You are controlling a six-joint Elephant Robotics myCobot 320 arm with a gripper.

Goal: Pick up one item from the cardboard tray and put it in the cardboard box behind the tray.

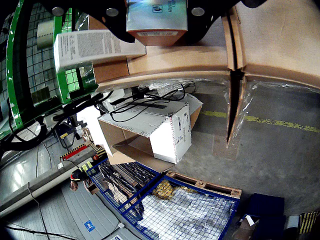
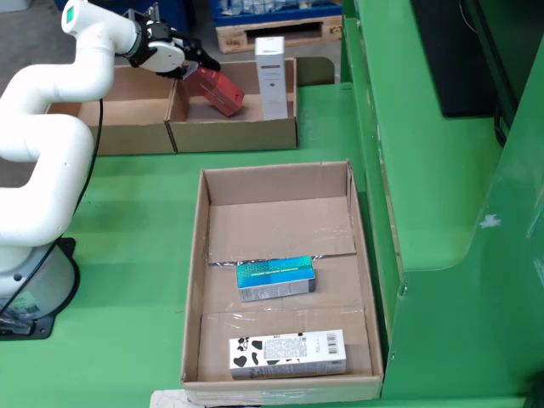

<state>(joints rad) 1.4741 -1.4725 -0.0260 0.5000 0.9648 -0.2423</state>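
In the fixed view my gripper [image 2: 197,70] is shut on a red box [image 2: 218,92], held tilted over the cardboard box [image 2: 234,136] behind the tray. A tall white box [image 2: 270,76] stands upright in that box, to the right of the red one. The cardboard tray [image 2: 194,280] in front holds a teal shiny box [image 2: 275,278] and a white box with black patches [image 2: 287,354]. In the wrist view the held box [image 1: 156,22] sits between my black fingers [image 1: 112,17], with the white box [image 1: 95,47] to its left and the cardboard wall [image 1: 180,60] below it.
A second open cardboard box [image 2: 119,115] stands left of the target box. The white arm's base [image 2: 34,280] is left of the tray. A raised green wall [image 2: 442,212] runs along the right side. A wooden pallet [image 2: 272,34] lies beyond the table.
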